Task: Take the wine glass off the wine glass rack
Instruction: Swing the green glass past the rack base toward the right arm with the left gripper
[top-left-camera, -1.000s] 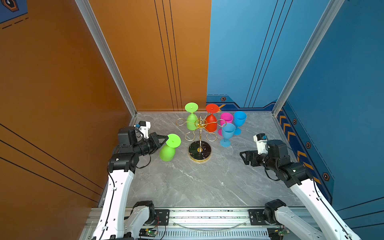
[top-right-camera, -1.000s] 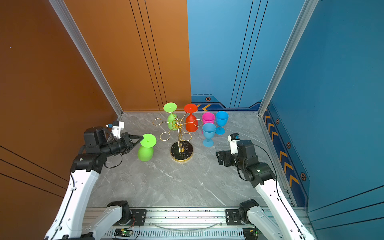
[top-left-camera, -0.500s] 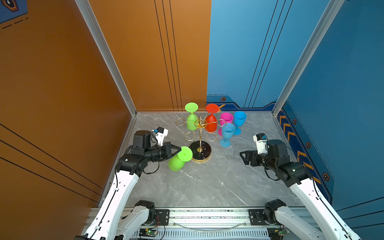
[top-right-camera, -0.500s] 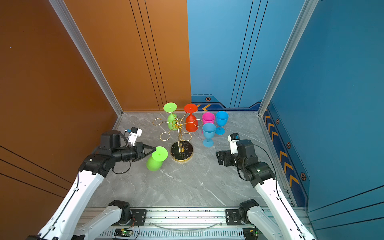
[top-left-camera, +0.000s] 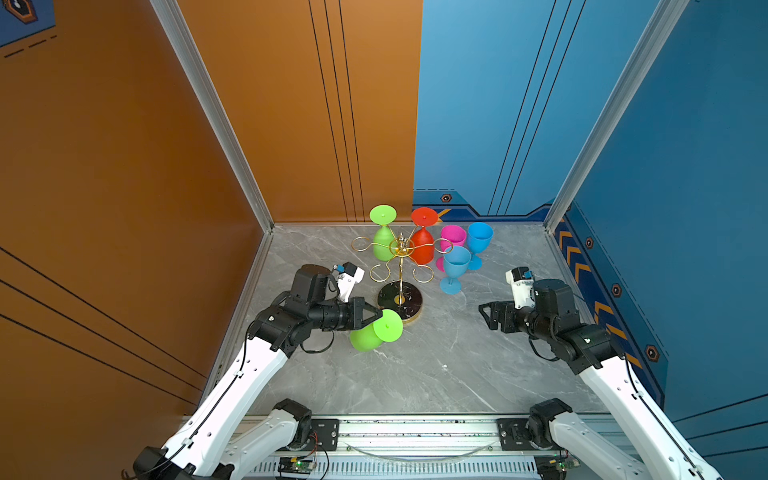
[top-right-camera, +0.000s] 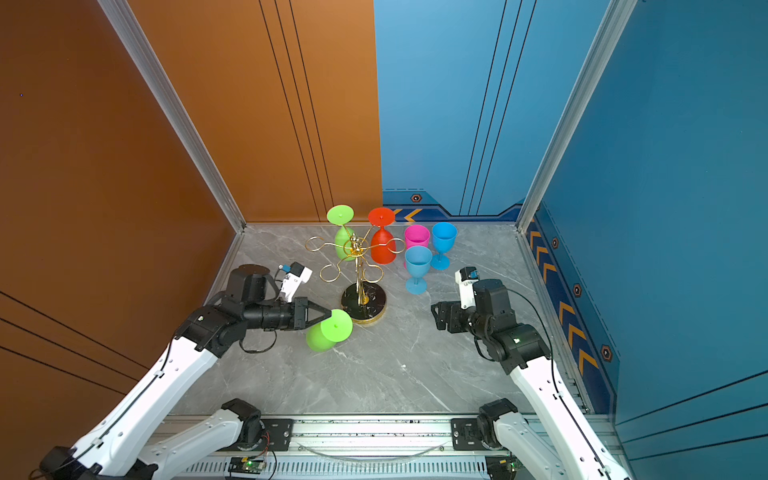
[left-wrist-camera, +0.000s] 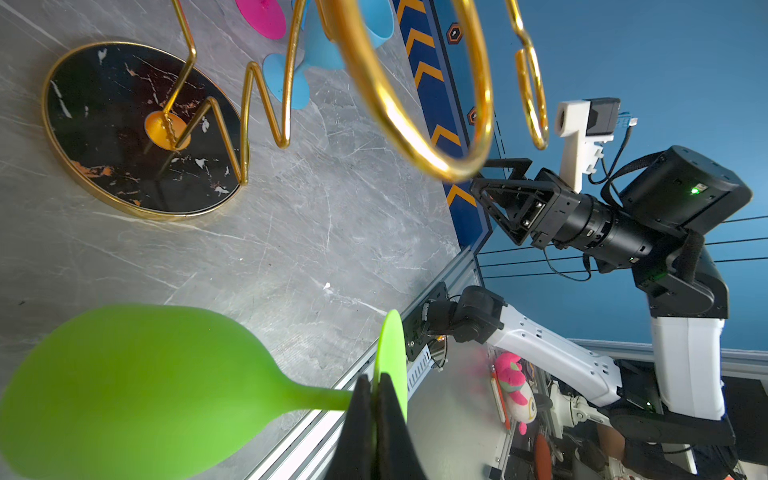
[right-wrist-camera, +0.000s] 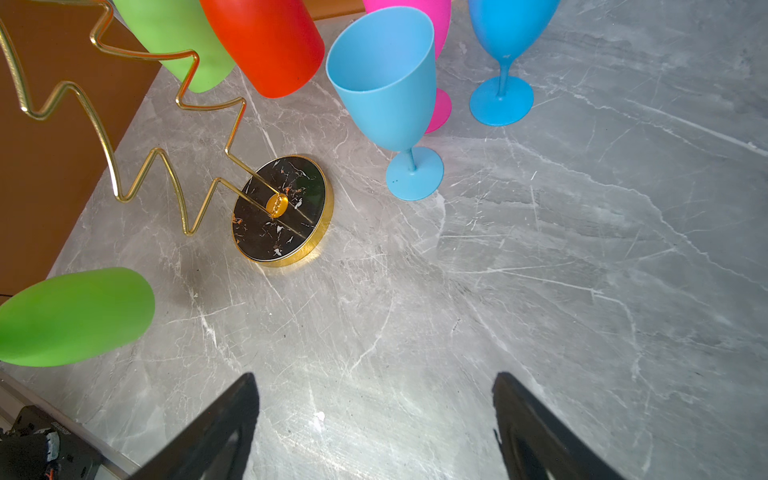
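Gold wine glass rack (top-left-camera: 400, 272) upright, black round base (top-left-camera: 411, 298); green wine glass (top-left-camera: 368, 338) off it, tilted, beside base.

Surface: grey marbled table (top-left-camera: 436, 365)
Middle, towards far edge: wine glass rack (top-left-camera: 400, 299), standing on its round black base
Right of rack: near blue glass (top-left-camera: 455, 266), upright
Just beyond it: pink glass (top-left-camera: 453, 236) and far blue glass (top-left-camera: 479, 241), upright, side by side

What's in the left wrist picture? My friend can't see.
The left pincer pinches the foot of a green wine glass, holding it sideways over the grey table. Beyond stands the gold wine glass rack on its black base.
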